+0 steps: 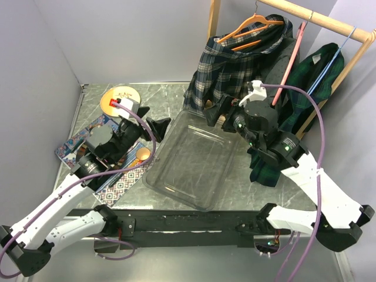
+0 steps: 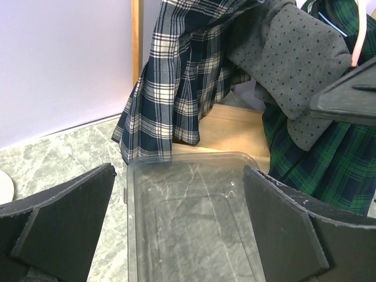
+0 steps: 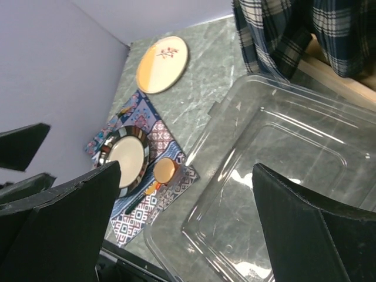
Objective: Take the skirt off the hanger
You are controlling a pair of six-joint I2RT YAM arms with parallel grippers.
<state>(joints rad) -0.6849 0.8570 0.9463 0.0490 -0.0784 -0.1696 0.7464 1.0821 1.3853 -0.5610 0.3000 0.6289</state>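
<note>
Skirt (image 1: 232,67) of navy and white plaid hangs at the far right of the table (image 1: 170,97), its top on an orange hanger (image 1: 254,24) that hooks over the wooden rail (image 1: 320,20) of a clothes rack. Its hem falls close to the rack's wooden base (image 2: 235,130), just behind the far rim of a clear plastic bin (image 1: 188,158). A grey dotted garment (image 1: 289,54) on a pink hanger (image 1: 294,56) hangs right beside the skirt. Past that is a dark green plaid garment (image 1: 320,73) on a blue hanger (image 1: 333,61). The right gripper (image 1: 218,111) hovers near the skirt's lower edge, above the far side of the bin. Its jaws stand wide apart and hold nothing, and in the right wrist view the bin, a small orange cup and part of a placemat show between them. The left gripper (image 1: 154,120) is over the bin's left rim and points toward the skirt, well short of it. Its jaws are also spread wide and are empty. To the left of the bin lies a patterned placemat (image 1: 114,176). It carries a striped-rim plate (image 3: 126,155) and a small orange cup (image 1: 143,154). An orange and white plate (image 1: 120,100) sits farther back, near the left wall.
</note>
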